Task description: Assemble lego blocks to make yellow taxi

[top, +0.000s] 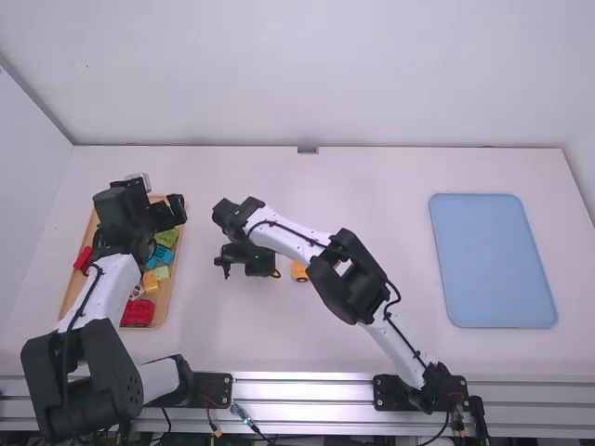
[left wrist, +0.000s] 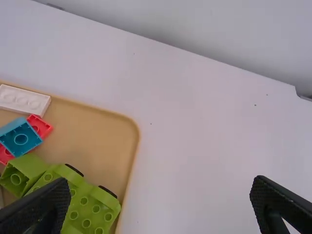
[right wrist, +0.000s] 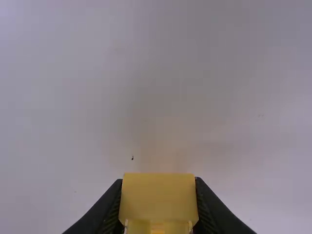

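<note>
Over the far part of the tray is my left gripper (top: 171,212); in the left wrist view this gripper (left wrist: 161,209) is open, nothing between its fingers. My right gripper (top: 226,266) hangs over the table left of the middle; in the right wrist view this gripper (right wrist: 158,207) is shut on a yellow block (right wrist: 158,197). A yellow-orange piece with a dark wheel (top: 299,271) stands on the table, partly hidden by the right arm. A yellow block (top: 151,282) lies in the tray.
The wooden tray (top: 165,305) at the left holds a red block (top: 138,314), green wheeled blocks (left wrist: 90,207), a blue block (left wrist: 20,138) and a white block (left wrist: 23,100). A blue mat (top: 493,260) lies at the right.
</note>
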`<state>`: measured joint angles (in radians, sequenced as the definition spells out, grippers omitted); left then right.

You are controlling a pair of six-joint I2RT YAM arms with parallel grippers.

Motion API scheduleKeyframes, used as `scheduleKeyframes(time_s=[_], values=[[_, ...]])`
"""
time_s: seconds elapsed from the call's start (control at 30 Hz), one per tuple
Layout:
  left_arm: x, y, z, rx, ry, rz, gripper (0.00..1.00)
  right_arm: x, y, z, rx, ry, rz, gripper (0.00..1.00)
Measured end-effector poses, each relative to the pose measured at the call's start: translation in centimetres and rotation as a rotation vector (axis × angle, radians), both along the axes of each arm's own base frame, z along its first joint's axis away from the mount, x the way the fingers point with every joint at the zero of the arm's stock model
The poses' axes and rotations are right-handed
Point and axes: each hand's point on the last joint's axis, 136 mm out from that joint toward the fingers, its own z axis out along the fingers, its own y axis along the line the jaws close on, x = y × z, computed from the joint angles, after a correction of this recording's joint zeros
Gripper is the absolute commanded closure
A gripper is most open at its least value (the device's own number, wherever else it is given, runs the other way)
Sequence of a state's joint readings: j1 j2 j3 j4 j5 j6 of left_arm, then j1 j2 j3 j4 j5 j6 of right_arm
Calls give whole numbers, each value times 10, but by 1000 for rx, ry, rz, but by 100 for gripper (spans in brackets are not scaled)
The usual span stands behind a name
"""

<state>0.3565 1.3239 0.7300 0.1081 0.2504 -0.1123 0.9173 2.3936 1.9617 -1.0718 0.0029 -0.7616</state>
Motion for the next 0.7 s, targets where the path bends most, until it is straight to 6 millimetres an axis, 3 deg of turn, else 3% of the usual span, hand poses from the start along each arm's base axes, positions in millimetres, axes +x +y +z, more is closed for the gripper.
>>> scheduleKeyframes(time_s=[0.2, 0.5, 0.7], values=[[0, 0, 0, 0, 0, 0, 1, 0, 0, -5, 4, -3, 0, 100], [-1, 0, -1, 1, 5, -2, 1, 0, 0, -5, 5, -3, 0, 74], [-1, 0, -1, 1, 7, -2, 1, 1, 2, -5, 10, -8, -3, 67]])
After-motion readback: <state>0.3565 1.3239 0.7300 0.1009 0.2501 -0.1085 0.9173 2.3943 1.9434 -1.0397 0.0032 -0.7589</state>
